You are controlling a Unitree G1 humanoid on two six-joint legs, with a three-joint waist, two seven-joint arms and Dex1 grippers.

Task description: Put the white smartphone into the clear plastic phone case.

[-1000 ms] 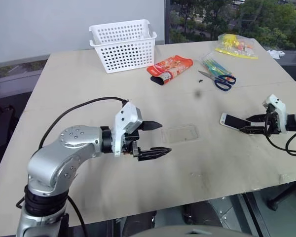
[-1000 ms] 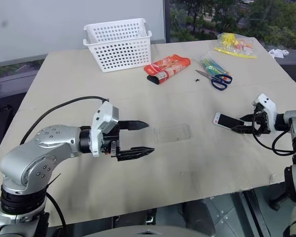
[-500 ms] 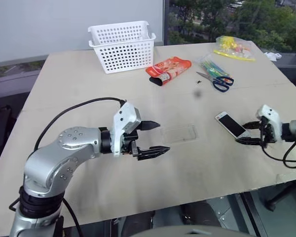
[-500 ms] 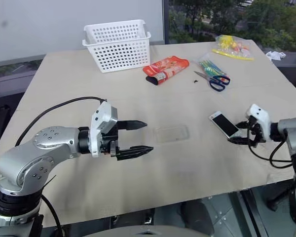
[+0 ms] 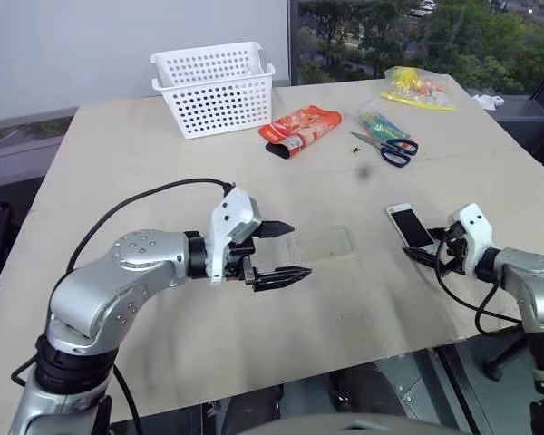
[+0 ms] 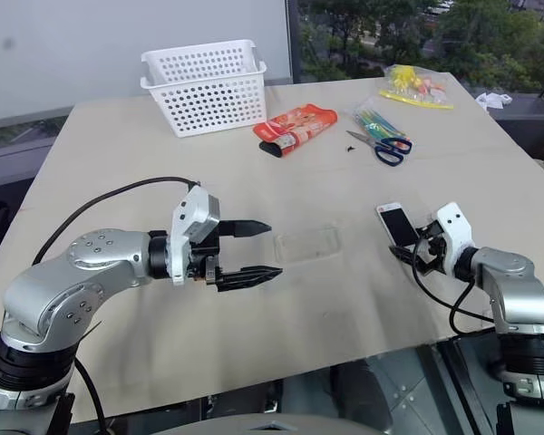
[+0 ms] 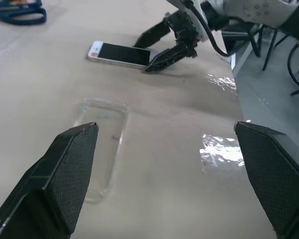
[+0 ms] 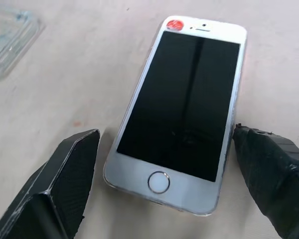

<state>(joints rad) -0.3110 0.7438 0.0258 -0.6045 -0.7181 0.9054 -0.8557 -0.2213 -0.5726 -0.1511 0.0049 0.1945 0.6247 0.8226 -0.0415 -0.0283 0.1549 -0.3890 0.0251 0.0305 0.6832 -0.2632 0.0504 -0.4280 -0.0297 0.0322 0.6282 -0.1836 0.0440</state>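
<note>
- The white smartphone (image 5: 409, 226) lies flat on the wooden table (image 5: 145, 172), screen up, towards the robot's right side; the right gripper (image 5: 432, 253) sits at its near, home-button end with jaws spread wide, one finger on each side of that end; in the right wrist view one fingertip (image 8: 269, 169) stands right at the phone's long edge while the other sits just apart from the opposite edge; nothing is clamped.
- The clear plastic phone case (image 5: 322, 244) lies flat near the table's middle, between the two grippers and well apart from the phone; the left gripper (image 5: 284, 251) hovers just beside the case's left end, pointing towards it, fingers parted and empty.
- The phone is slim with a black screen, white bezels, rounded corners, a round home button (image 8: 159, 181) at the near end and a small red dot (image 8: 175, 24) at the far end.
- The case is a thin transparent shell with glossy raised edges; the table's tan colour shows straight through it.
- In the left wrist view the case's near end is hard to trace between the fingers; in the right wrist view only one corner of the case (image 8: 10, 42) shows, cut off at the frame's edge; whether the right fingertip truly touches the phone cannot be told.
</note>
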